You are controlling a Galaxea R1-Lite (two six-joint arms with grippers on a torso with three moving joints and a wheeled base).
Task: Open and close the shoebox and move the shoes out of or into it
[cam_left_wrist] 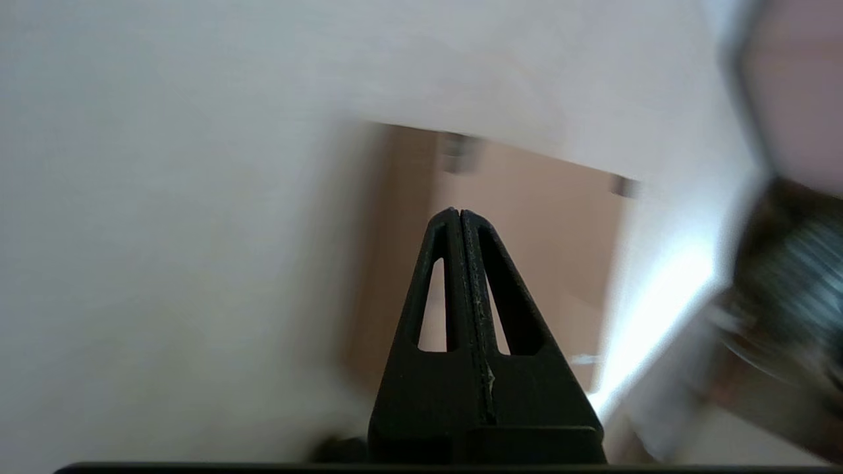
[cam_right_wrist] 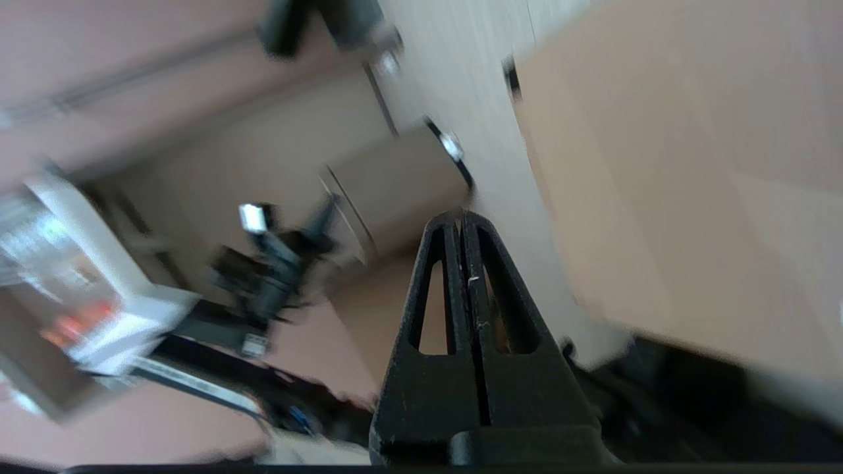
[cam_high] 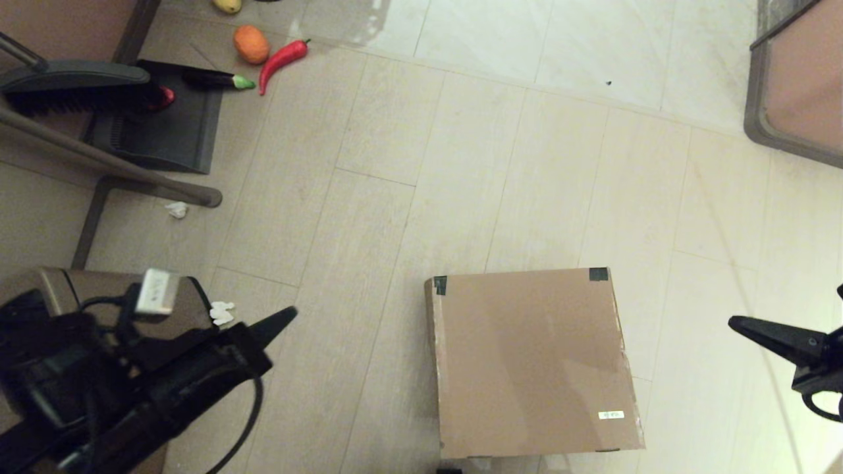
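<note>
The brown cardboard shoebox [cam_high: 533, 362] lies on the floor with its lid down, black tape on its far corners and a small white label near its front right. It also shows in the left wrist view as the shoebox [cam_left_wrist: 546, 230] and in the right wrist view as the shoebox [cam_right_wrist: 678, 178]. The navy slippers are out of view. My left gripper [cam_high: 290, 315] hangs shut to the left of the box, well apart from it; its tips [cam_left_wrist: 456, 212] are pressed together. My right gripper [cam_high: 736, 322] hangs shut to the right of the box, empty, with its tips [cam_right_wrist: 460, 214] together.
A brown plastic trash bin [cam_high: 85, 289] stands under my left arm, with white paper scraps [cam_high: 222, 313] beside it. A black dustpan [cam_high: 164, 122] and brush [cam_high: 72, 85] sit at the far left, near a toy orange [cam_high: 251, 43] and red chilli [cam_high: 282, 59]. A wall corner [cam_high: 790, 79] is at the far right.
</note>
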